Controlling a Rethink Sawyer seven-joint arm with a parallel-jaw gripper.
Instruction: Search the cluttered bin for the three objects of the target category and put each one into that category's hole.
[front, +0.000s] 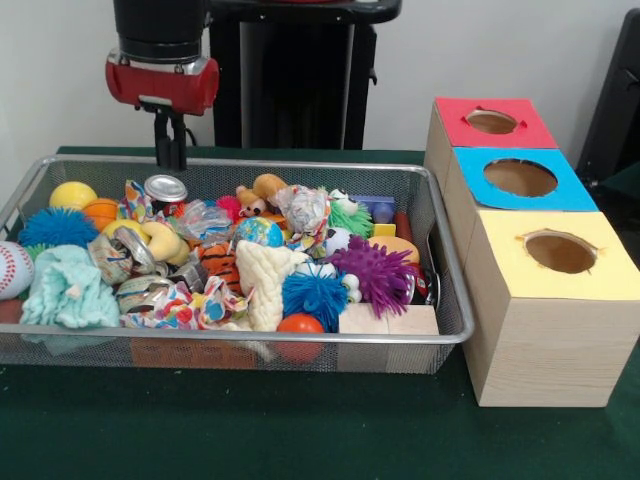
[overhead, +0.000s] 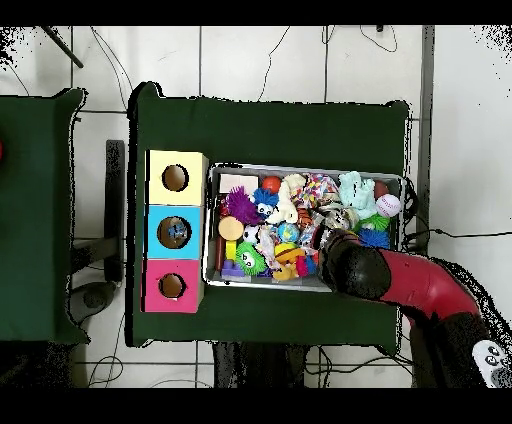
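Nearest the camera, the yellow-topped box is seen beside the wire bin, followed by blue and red ones. Mixed toys are heaped in the bin. The gripper is positioned over the bin's far edge; its jaws are closed and empty.

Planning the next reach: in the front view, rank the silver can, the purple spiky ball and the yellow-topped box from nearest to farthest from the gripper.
Gripper hangs over the bin's back left.
1. Silver can: just below the gripper, back left of the bin.
2. Purple spiky ball: right part of the bin, toward the front.
3. Yellow-topped box: outside the bin, far right.
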